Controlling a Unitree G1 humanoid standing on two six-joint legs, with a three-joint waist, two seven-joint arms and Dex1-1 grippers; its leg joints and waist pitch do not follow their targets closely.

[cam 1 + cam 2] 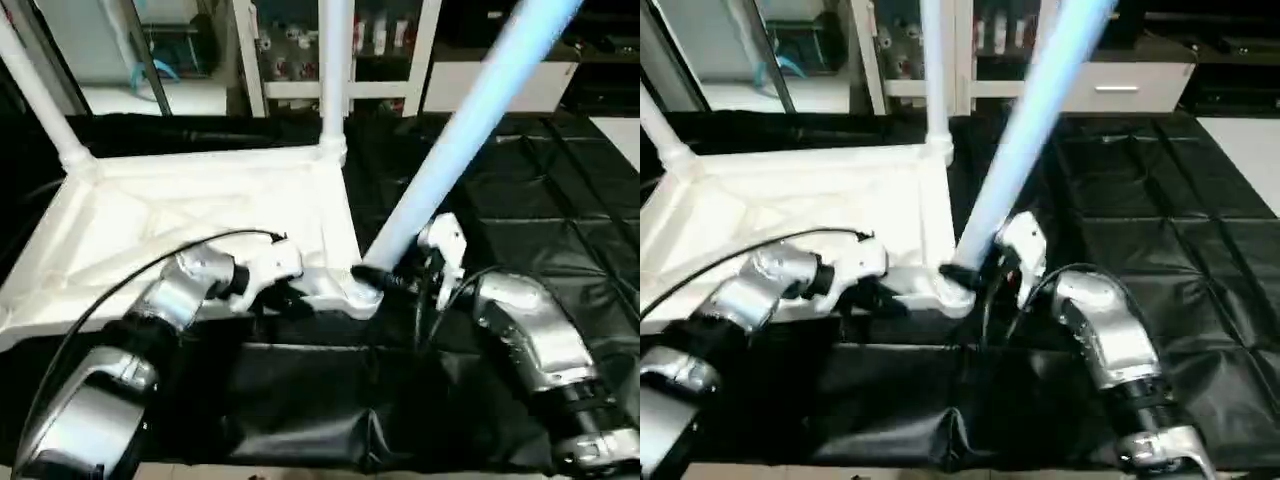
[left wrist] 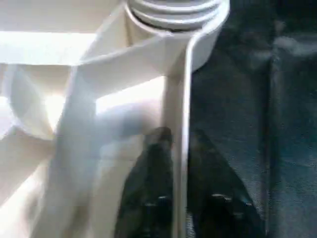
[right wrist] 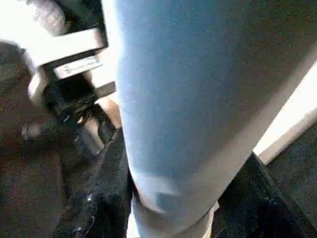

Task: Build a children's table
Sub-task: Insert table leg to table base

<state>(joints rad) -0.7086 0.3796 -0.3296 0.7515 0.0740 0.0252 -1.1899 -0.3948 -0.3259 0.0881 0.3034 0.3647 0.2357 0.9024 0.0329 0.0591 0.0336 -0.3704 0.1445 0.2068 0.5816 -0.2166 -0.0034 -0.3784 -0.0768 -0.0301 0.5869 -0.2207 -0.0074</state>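
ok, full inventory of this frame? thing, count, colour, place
tabletop: 1, white, upside down on the black cover, ribbed underside up
fitted legs: 2, white, upright in the far corner sockets, one far left, one far right
loose leg: 1, white, tilted, foot at the near right corner socket
black cover: 1, black, over the work table
shelving: white, in the background past the table
left tool: 1, black fingers either side of the tabletop's edge wall near the near right corner
right tool: 1, black fingers clamped round the tilted leg's lower end
forearms: 2, silver, left, right
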